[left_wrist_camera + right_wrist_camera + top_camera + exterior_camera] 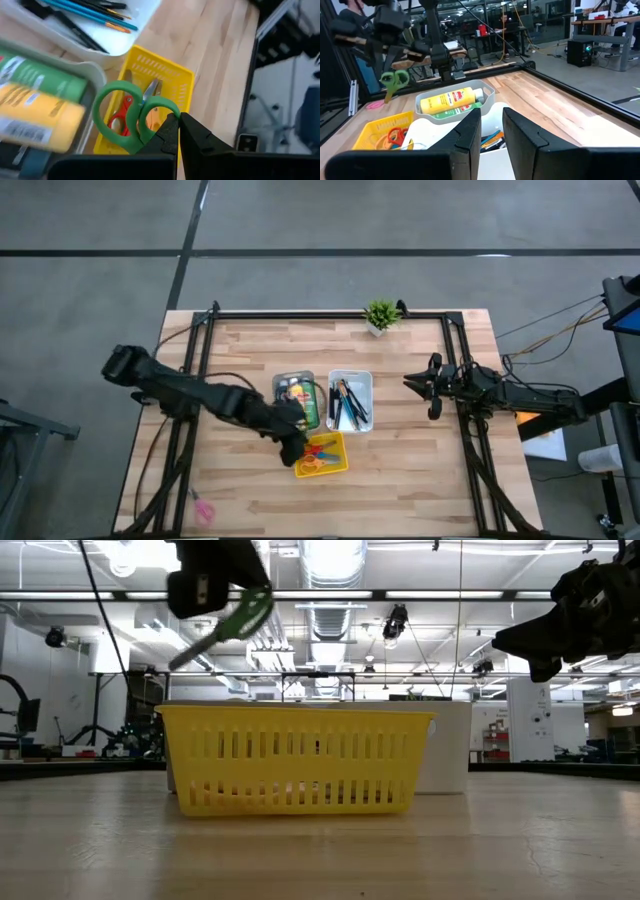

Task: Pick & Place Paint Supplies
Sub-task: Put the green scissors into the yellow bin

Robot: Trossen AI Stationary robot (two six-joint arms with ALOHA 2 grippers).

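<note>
My left gripper (179, 125) is clamped on green scissors (131, 117) above the yellow basket (322, 456), frame center. Right gripper (432, 387) waits mid-right, fingers apart, empty. Bottle labels unreadable.

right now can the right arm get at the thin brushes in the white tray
Probably yes. The right gripper hangs empty, fingers apart, beside the white tray, and the thin brushes lie uncovered. The left gripper, shut on green-handled scissors, is over the yellow basket, clear of that path.
</note>
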